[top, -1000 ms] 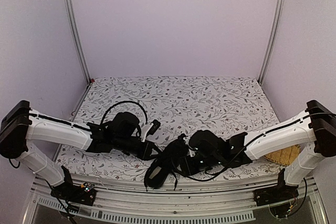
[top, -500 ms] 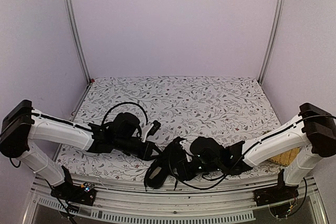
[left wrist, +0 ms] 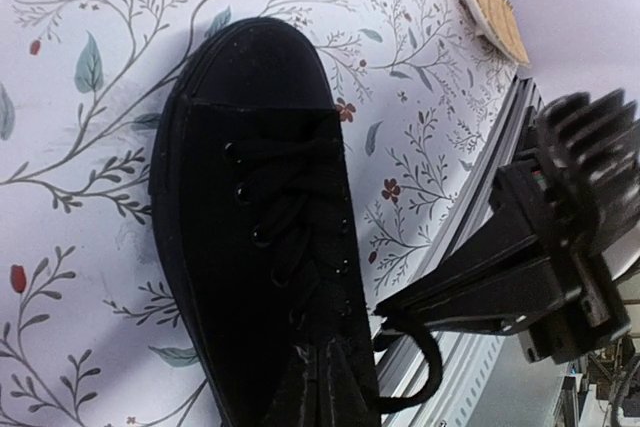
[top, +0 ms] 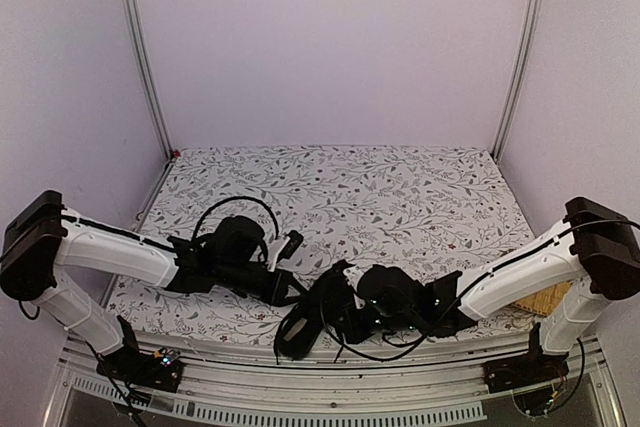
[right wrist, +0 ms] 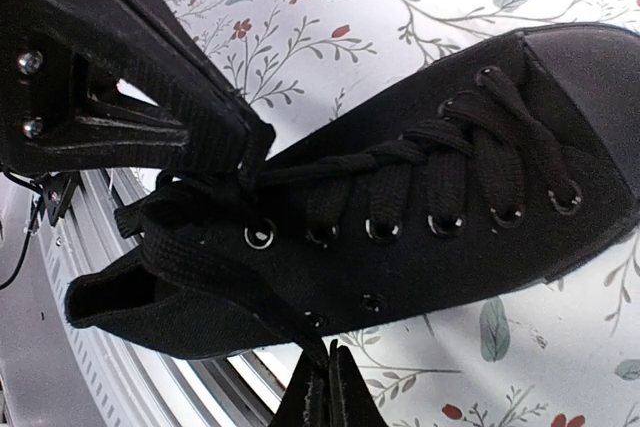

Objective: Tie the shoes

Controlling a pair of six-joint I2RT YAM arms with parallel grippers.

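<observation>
The shoe [top: 300,329] lies on the flowery surface [top: 350,187], close to the front edge, near the middle. We see its long side run from the heel by the edge to the toe, which points away and a bit to the right. On the left, the left end effector [left wrist: 322,389] is pinched tight on the laces [right wrist: 400,172]. On the right, the right end effector [right wrist: 322,394] is pinched tight on the laces too.

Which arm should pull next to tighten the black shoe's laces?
Right, probably: the right end effector looks shut on a thin black lace leaving the all-black low-top shoe near its collar, free to pull away. The left end effector pins the twisted laces by the tongue, a better anchor.
</observation>
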